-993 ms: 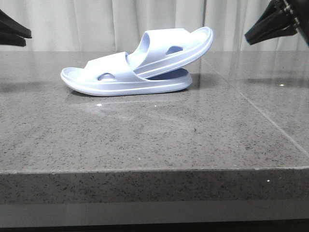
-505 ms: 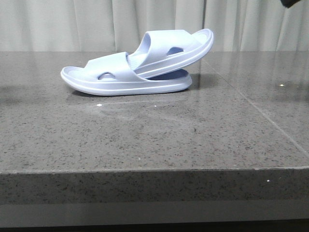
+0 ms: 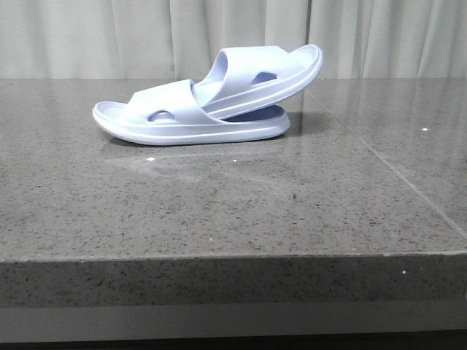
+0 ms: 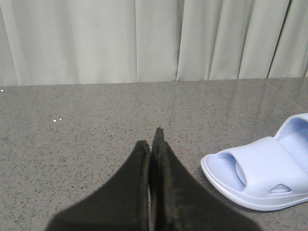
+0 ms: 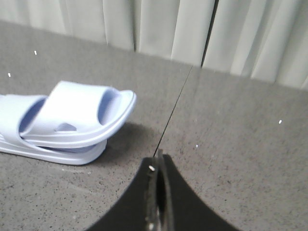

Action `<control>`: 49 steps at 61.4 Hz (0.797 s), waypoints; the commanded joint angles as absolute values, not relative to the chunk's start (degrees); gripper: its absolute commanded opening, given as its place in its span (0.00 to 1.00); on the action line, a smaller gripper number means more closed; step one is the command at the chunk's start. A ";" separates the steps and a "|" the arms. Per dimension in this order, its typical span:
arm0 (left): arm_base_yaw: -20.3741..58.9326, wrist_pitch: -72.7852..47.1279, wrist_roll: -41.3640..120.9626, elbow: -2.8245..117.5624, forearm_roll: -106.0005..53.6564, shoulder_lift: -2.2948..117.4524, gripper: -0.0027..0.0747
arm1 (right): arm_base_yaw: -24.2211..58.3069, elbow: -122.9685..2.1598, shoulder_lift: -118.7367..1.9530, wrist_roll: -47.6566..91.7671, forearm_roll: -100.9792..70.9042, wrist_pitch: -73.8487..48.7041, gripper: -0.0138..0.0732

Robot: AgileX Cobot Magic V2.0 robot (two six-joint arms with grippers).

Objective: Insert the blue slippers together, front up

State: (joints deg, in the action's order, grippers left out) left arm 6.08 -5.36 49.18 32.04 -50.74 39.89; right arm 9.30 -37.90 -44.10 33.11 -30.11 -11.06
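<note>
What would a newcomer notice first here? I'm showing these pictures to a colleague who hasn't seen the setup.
The blue slippers stand out at once: one lies flat on the grey stone table toward its back, the other slotted under its strap and tilted upward to the right. Pale curtains hang behind. In the wrist views the left gripper and right gripper are closed and hold nothing, clear of the pair.

Showing only as two black tools, one in each wrist view. Left tool tapering from a broad dark base into two flat matte fingers pressed edge to edge, rough and scuffed along the seam. Right tool narrowing likewise, wearing pale specks on its worn inner edges. Not appearing in front view.
</note>
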 commanded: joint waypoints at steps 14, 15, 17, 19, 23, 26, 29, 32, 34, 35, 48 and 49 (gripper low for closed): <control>6.48 -1.85 49.23 24.23 -51.12 22.69 0.01 | 9.96 -26.76 -24.82 33.56 -30.15 -4.01 0.09; 6.48 -1.85 49.23 23.54 -51.12 21.53 0.01 | 9.96 -25.97 -23.68 33.56 -30.15 -4.01 0.09; 6.48 -1.85 49.23 22.41 -51.12 19.65 0.01 | 9.96 -24.72 -21.89 33.56 -30.15 -4.01 0.09; 6.48 -1.85 49.23 21.38 -51.12 17.87 0.01 | 9.96 -23.60 -20.18 33.56 -30.15 -4.06 0.09; 6.48 -1.85 49.23 19.81 -51.12 15.01 0.01 | 9.96 -21.97 -17.31 33.56 -30.15 -4.20 0.09; 6.48 -1.85 49.23 19.16 -51.12 13.59 0.01 | 9.96 -21.28 -15.92 33.56 -30.15 -4.27 0.09; 6.48 -1.85 49.23 18.79 -50.90 12.91 0.01 | 9.96 -21.00 -15.08 33.56 -30.15 -4.36 0.09; 6.48 -1.91 49.23 18.79 -50.90 12.79 0.01 | 9.96 -21.00 -14.84 33.56 -30.15 -4.47 0.09; 6.48 -1.91 49.23 18.79 -50.90 12.79 0.01 | 9.96 -21.00 -14.83 33.56 -30.15 -4.41 0.09; 6.48 -1.91 49.23 18.79 -50.90 12.79 0.01 | 9.96 -21.00 -14.83 33.56 -30.15 -4.41 0.09; 6.48 -1.91 49.23 18.79 -50.90 12.79 0.01 | 9.96 -21.00 -14.83 33.56 -30.15 -4.26 0.09; 6.48 -1.91 49.23 18.79 -50.90 12.79 0.01 | 9.96 -21.00 -14.83 33.56 -30.15 -4.26 0.09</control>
